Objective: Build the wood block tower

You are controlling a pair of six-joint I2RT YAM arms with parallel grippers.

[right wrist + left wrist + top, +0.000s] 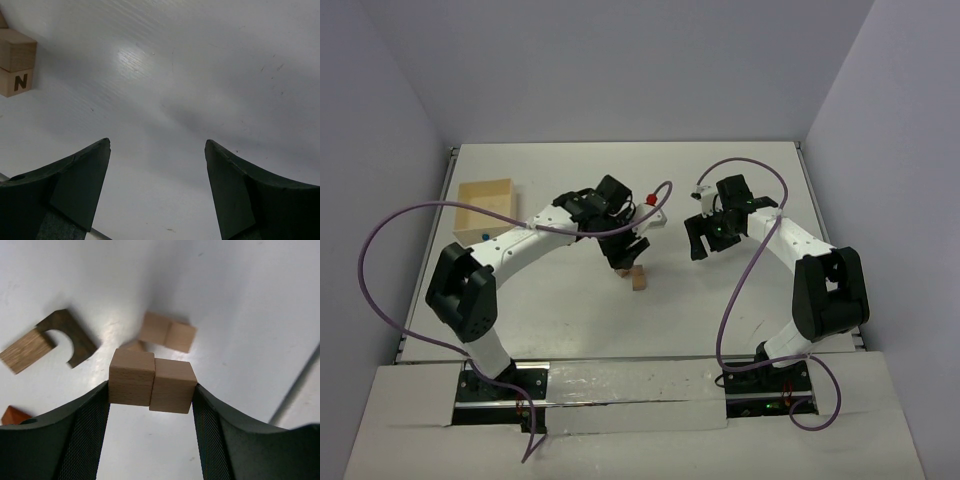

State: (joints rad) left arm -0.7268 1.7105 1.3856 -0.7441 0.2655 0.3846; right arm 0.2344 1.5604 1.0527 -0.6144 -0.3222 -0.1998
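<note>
Clearly, the left gripper (150,387) is clamped on two pale tan cubes (132,377). They are smooth, fine-grained and sharp-edged, pressed side by side between the dark, mesh-textured fingers (85,435) and lifted off the table (240,300).

Below them on the matte white surface lie the loose blocks. There is another pair of tan cubes (167,335) touching each other, and a dark brown arch piece (70,335) with its semicircular cut-out facing a streaky mid-brown block (24,351) that butts against it. An orange-brown piece (12,415) is cut off at the frame edge. A sliver of what may be one more tan block (134,346) shows just behind the held cubes.

From above, the left arm reaches forward and toward the table's centre, elbow bent and wrist tipped down. The pale wooden tray (488,205) sits well apart to its left.

The right gripper (157,145) hangs spread wide with nothing between its fingers, right of centre over bare table. At the edge of its view are a tan block stamped N (16,82) and a plain tan block (16,50) touching it.
</note>
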